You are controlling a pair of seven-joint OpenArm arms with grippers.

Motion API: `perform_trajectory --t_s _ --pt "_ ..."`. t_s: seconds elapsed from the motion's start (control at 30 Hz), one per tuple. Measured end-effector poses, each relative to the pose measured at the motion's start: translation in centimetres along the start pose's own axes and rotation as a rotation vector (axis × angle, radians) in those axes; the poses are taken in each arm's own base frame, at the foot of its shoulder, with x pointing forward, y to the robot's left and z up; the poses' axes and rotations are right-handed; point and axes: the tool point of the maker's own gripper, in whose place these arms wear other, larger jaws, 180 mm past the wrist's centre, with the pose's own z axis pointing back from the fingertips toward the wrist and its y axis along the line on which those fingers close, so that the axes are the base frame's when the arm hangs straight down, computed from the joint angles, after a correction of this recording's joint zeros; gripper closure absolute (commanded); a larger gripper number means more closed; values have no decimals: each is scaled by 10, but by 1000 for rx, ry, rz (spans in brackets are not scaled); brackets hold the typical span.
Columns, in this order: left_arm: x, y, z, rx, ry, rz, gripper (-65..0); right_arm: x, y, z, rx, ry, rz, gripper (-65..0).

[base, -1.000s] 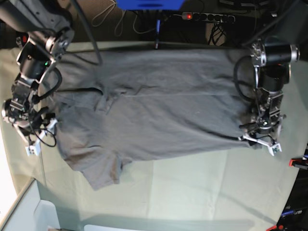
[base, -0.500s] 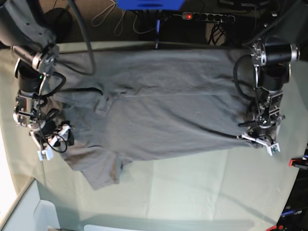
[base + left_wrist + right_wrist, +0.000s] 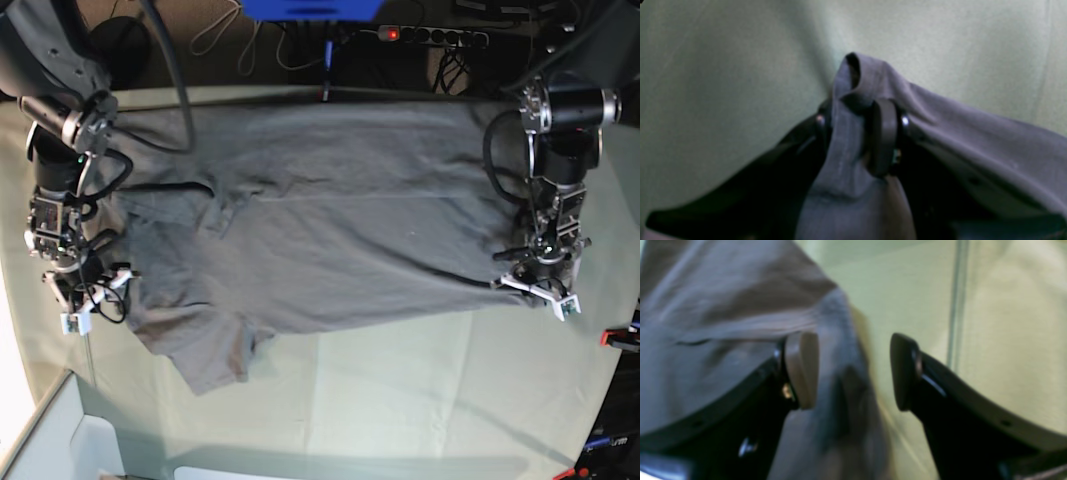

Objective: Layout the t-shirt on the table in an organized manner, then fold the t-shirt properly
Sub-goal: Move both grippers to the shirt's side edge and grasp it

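My right gripper has moved from the sleeve side back toward the shirt's edge, and its jaws are wide apart, holding nothing. So this corner is released. My left gripper has its jaws part open around a bunched hem of the t-shirt, which lies spread on the counter. Only the left wrist view shows this; the base view hides it.
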Motion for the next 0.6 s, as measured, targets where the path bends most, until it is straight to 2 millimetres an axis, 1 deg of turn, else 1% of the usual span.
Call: perform_trajectory --t_s 0.07,0.2,0.27,0.33,0.4,0.6 --pt "0 0 0 0 0 0 -177 -1 -5 0 -26 2 0 -344" --pt "1 0 0 -1 -1 0 -177 -2 -2 0 -23 2 -2 -344" --pt "1 0 0 -1 -1 0 -177 -8 2 -2 -11 18 -19 -344" --pt "1 0 0 -1 -1 0 -177 -23 8 -3 3 55 -39 -344" --pt "0 0 0 0 1 0 -177 -28 12 -3 9 48 -56 -344" --pt "-2 0 1 0 -2 -2 -176 -28 12 -4 9 55 -56 -332"
